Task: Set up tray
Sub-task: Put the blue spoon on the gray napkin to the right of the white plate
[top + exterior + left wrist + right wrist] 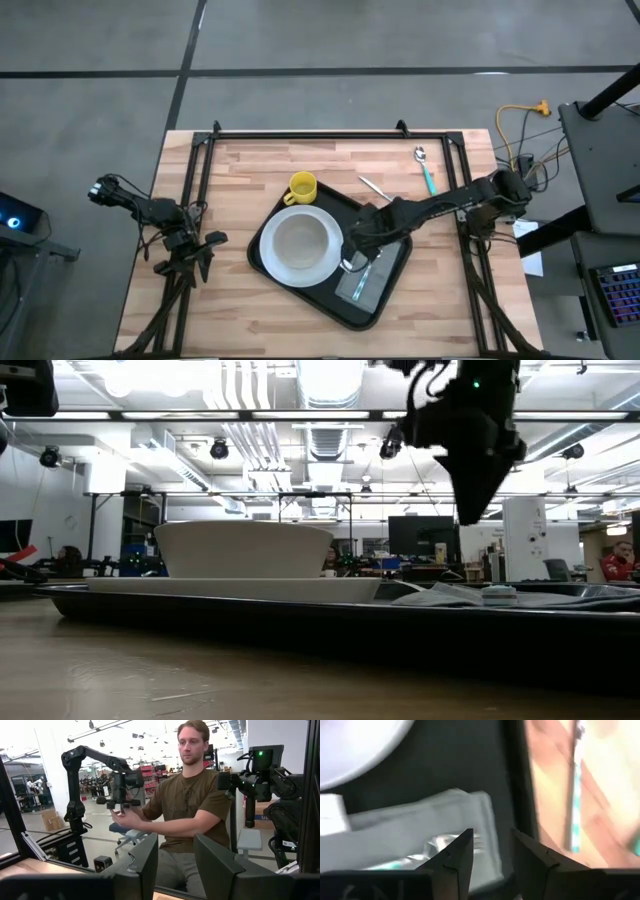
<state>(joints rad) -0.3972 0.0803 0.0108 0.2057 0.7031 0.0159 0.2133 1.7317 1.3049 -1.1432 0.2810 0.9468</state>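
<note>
Tray (300, 290), matte black with rounded corners and a low rim, lies at an angle on the middle of my wooden worktop (230, 160), nearer the front edge than the back. On its left part rests a round white plate (268, 268) carrying a white bowl (300, 243); on its right part lies a grey folded napkin (366, 283) with cutlery on it, of which teal handles and metal tines show in my right wrist view. In the tray's back corner a yellow mug (302, 187) stands, close to the plate. A piece of metal cutlery (374, 187) lies on the wood behind the tray, and a spoon with a teal handle (426, 170) lies farther to the right, near the worktop's back edge. My right end effector (357, 243) hangs above the tray, over the end of the napkin farthest from the plate; its fingers (457, 855) are spread apart with a clear gap between them and nothing held. My left end effector (192, 252) waits at the worktop's left edge, well apart from the tray, its fingers (145, 862) likewise spread and empty. Beyond the worktop, my left wrist view shows a seated person (192, 810) gripping the handle of another arm (80, 780).
</note>
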